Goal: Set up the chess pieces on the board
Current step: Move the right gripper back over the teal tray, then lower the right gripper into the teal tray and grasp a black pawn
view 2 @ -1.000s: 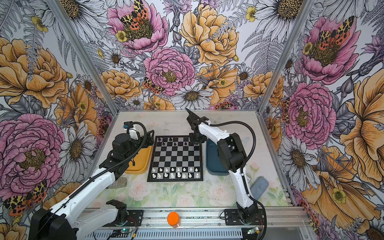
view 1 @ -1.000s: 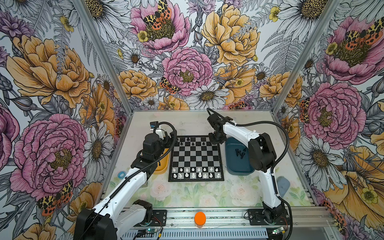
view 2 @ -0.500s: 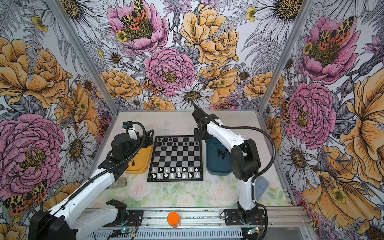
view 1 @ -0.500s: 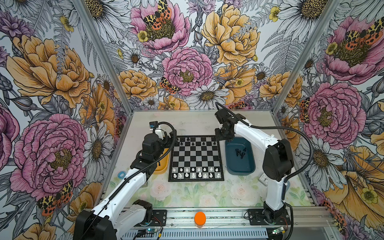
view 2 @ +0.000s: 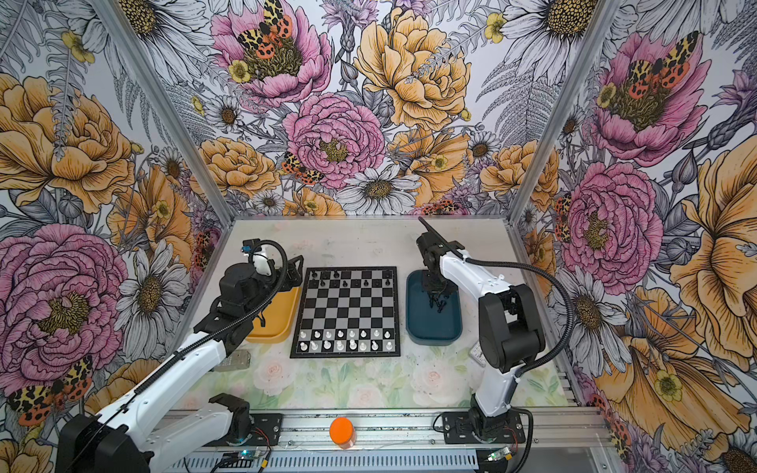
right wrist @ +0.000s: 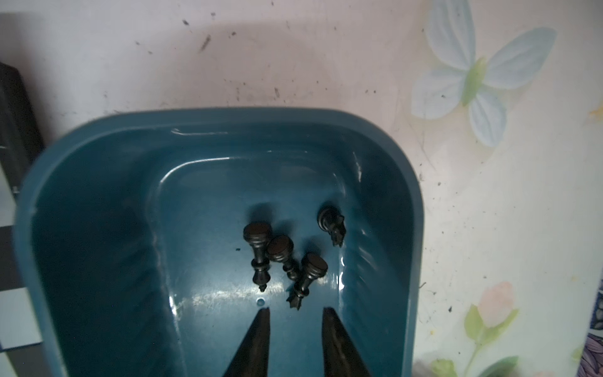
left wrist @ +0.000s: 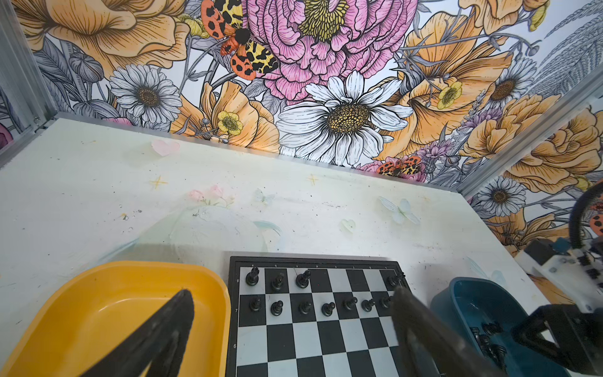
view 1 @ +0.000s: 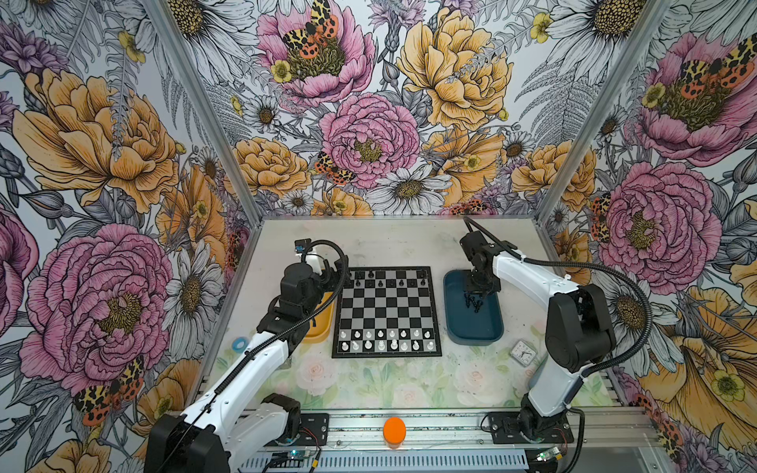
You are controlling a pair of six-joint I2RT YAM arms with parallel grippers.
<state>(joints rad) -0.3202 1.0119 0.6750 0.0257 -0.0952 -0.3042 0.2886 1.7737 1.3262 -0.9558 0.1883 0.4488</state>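
Flowery walls, pale tabletop (view 1: 389, 245) | right gripper (right wrist: 295, 311) has moved off the board (view 1: 387, 311) to the blue tray (right wrist: 208, 117) right of it, jaws a little open, empty | four chess pieces (right wrist: 280, 251) lie below, ready to pick | left gripper (left wrist: 291, 291) by the board's left edge, jaws wide, empty

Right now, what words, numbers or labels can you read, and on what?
"8": border of the board, left wrist view.
"7": same border.
"6": same border.
Letters along its far border: too small to read.
Clock dial by the blue tray: blurred.
No other text.
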